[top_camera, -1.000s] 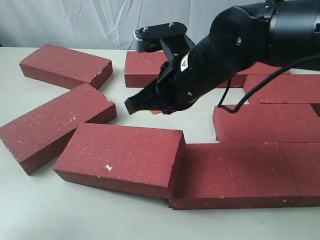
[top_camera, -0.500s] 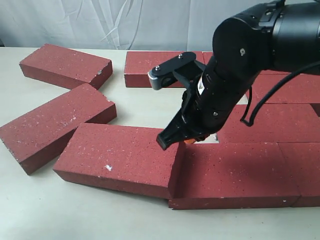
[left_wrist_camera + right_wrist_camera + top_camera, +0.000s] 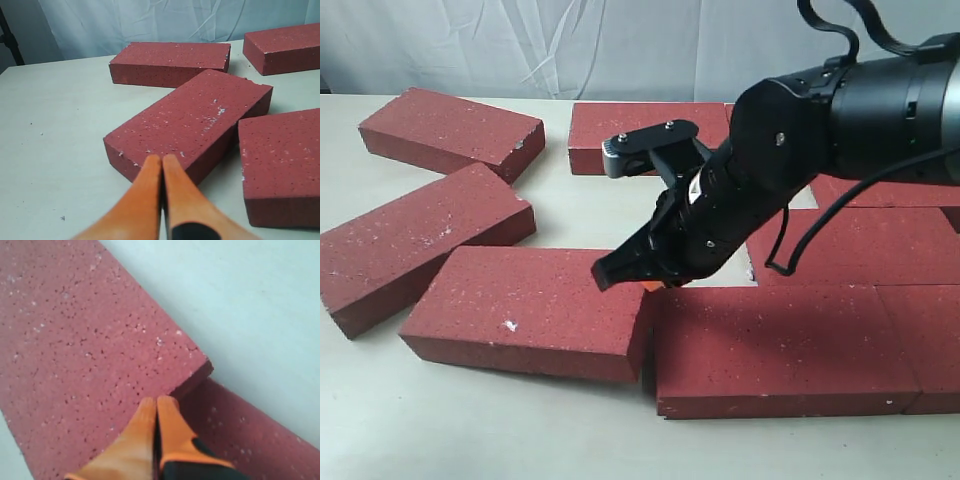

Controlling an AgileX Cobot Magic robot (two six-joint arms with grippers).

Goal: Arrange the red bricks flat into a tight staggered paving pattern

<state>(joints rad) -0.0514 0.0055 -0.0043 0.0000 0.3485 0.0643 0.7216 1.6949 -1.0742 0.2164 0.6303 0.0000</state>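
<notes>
Exterior view, lower centre: right gripper, fingers closed and empty, seems to be nudging the skewed brick; next, square it tight against the row.

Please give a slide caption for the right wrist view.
Shut right gripper at the corner of one red brick, with a second brick beside it.

Pale tabletop (white curtain behind)
</notes>
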